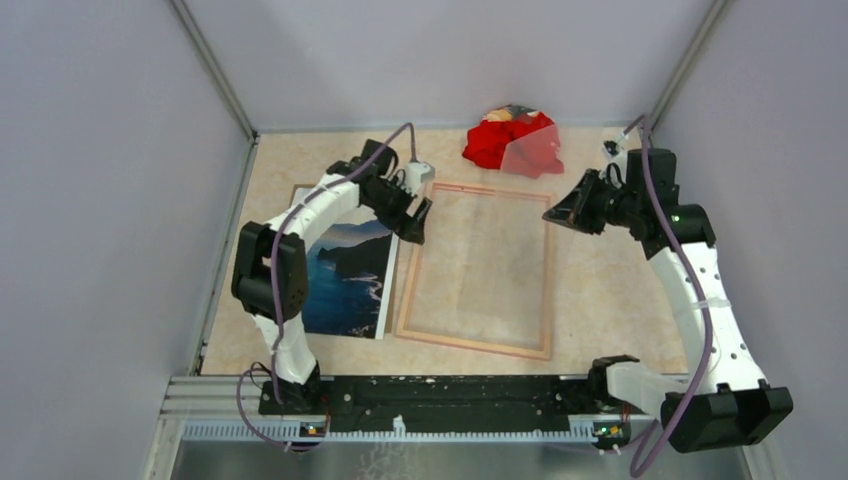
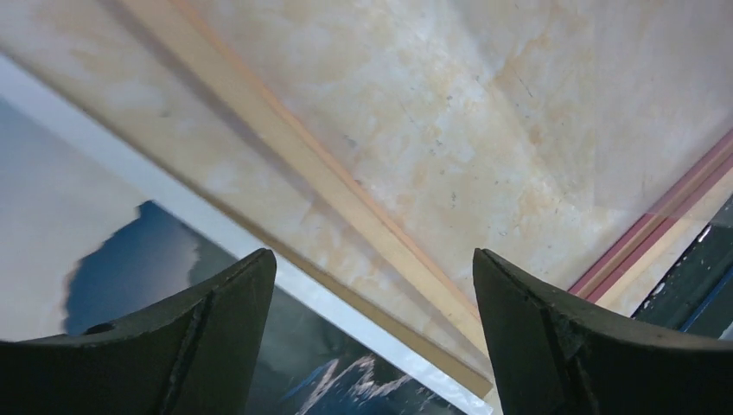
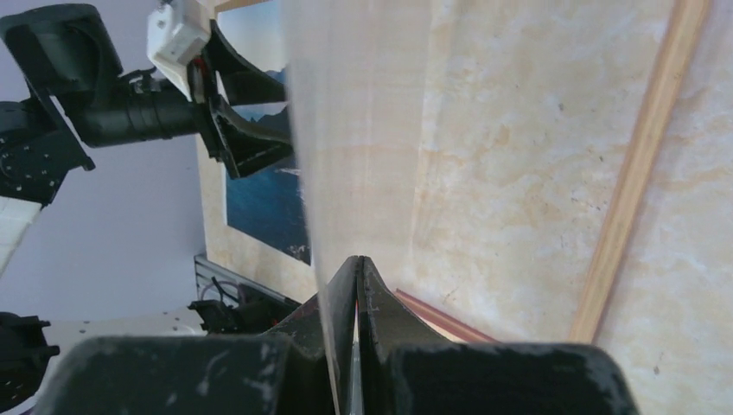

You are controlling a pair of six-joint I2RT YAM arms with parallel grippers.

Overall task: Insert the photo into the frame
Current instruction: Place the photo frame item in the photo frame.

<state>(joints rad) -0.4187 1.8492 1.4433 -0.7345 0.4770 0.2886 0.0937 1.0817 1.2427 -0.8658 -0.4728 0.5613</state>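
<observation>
1. Photo (image 1: 350,280) of sea and cliffs lies flat on the tabletop (image 1: 610,300), picture side up, just beside the left rail of the frame (image 1: 475,346). It is not in the frame yet, and the left arm crosses above its upper part.
2. Frame lies flat in the middle of the tabletop with its light wood side up. I judge it is turned this way so that the photo can go in from the back.
3. Right pincer (image 1: 556,214) is pressed together on the edge of a thin clear sheet (image 3: 363,112) and holds it tilted above the frame. Probably this sheet is the frame's front pane. Whether it is going into the frame or coming out of it, I cannot tell.
4. Left pincer (image 1: 418,222) has its fingers wide apart and holds nothing. It hovers low at the upper left corner of the frame. In its wrist view one finger is above the photo and the other above the frame's inside, with the wood rail between them. From here it could take the photo's white edge, in my judgement.
5. Red cloth heap (image 1: 500,140) sits at the far side, near the frame's far right corner, and seems to play no part.
</observation>
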